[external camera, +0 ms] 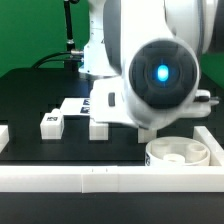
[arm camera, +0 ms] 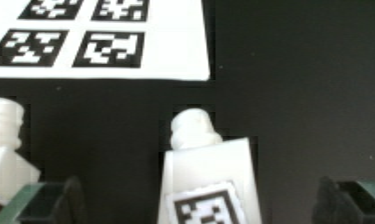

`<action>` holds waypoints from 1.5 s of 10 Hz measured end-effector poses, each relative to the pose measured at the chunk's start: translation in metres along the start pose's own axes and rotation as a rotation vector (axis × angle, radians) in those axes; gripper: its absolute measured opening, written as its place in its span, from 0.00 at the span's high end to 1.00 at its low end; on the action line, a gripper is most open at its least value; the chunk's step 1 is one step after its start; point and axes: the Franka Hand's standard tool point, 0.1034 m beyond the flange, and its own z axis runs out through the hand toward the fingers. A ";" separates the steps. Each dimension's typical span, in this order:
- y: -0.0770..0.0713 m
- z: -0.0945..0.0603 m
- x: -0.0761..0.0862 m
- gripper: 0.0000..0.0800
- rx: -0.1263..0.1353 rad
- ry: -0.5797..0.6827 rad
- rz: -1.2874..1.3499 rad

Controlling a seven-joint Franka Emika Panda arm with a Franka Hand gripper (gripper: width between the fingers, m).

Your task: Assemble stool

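In the wrist view my gripper (arm camera: 202,205) is open, with its dark fingers (arm camera: 51,205) far apart. A white blocky leg (arm camera: 210,170) with a square tag lies between them, its rounded end towards the marker board (arm camera: 95,40). A second leg (arm camera: 6,150) lies beside it, outside the jaws. In the exterior view the two legs (external camera: 98,128) (external camera: 52,123) lie on the black table. The arm hangs over the nearer one and hides the fingers. The round white seat (external camera: 178,153) lies at the exterior view's right, by the rail. A third leg shows in the exterior view.
A long white border rail (external camera: 100,178) runs along the table's front edge and up the right side around the seat. The marker board (external camera: 75,105) lies flat behind the legs. The arm's large body (external camera: 160,70) blocks much of the exterior view.
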 end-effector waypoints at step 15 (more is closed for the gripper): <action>-0.012 -0.021 0.002 0.59 -0.016 0.112 -0.073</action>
